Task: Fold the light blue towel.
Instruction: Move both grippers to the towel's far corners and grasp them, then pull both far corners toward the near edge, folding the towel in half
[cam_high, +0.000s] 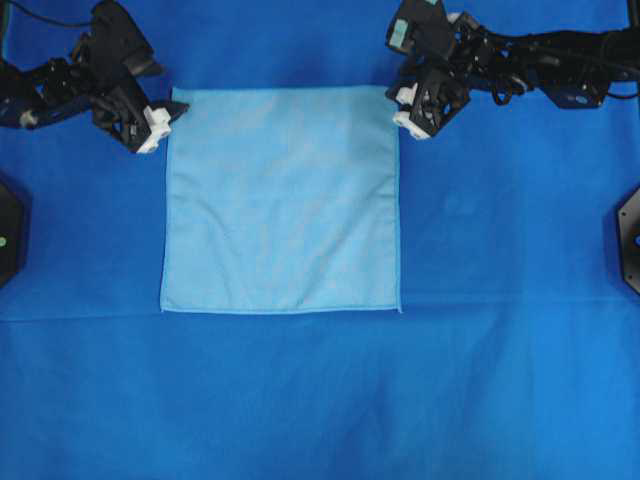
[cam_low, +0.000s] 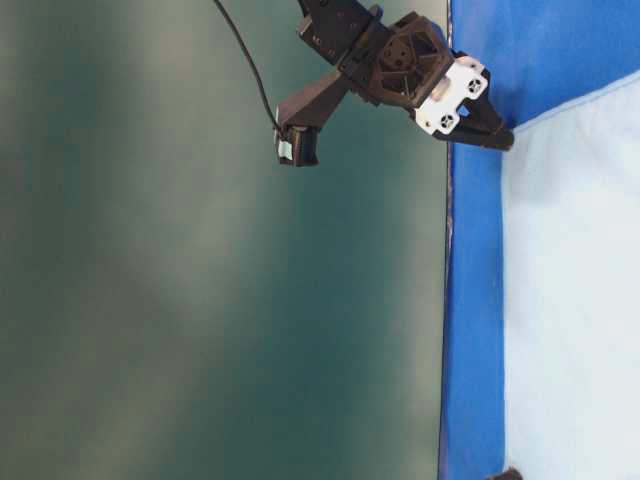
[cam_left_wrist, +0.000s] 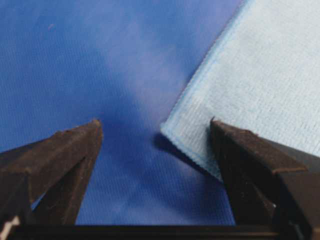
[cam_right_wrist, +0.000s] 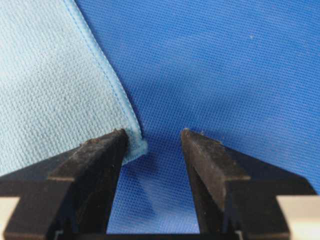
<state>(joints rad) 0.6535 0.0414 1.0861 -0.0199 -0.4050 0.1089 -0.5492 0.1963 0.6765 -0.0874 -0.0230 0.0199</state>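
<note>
- Your left end effector (cam_left_wrist: 155, 132) stands with its jaws spread wide and holds nothing. In the left wrist view, one top corner of the light blue towel (cam_high: 281, 200) lies in the gap between its two dark fingers, nearer the right-hand finger (cam_left_wrist: 250, 165). That placement suits pinching the corner when the jaws close.
- Your right end effector (cam_right_wrist: 152, 137) is parted to a narrower gap and is also empty. The towel's other top corner sits against the inner face of its left-hand finger (cam_right_wrist: 95, 160), with the stitched hem running up and away from the fingertip.
- In the overhead view, the two end effectors sit at the towel's two far corners, left (cam_high: 165, 118) and right (cam_high: 408, 112), mirroring each other. This looks like preparation to lift both corners together and carry that edge over to the near edge.
- The towel lies flat, square and unfolded at the middle of the counter (cam_high: 520, 380), which is covered in deep blue cloth. No fold has been made yet.
- The thin hem lies flat, so the fingertips probably need to press close to the cloth to catch it.
</note>
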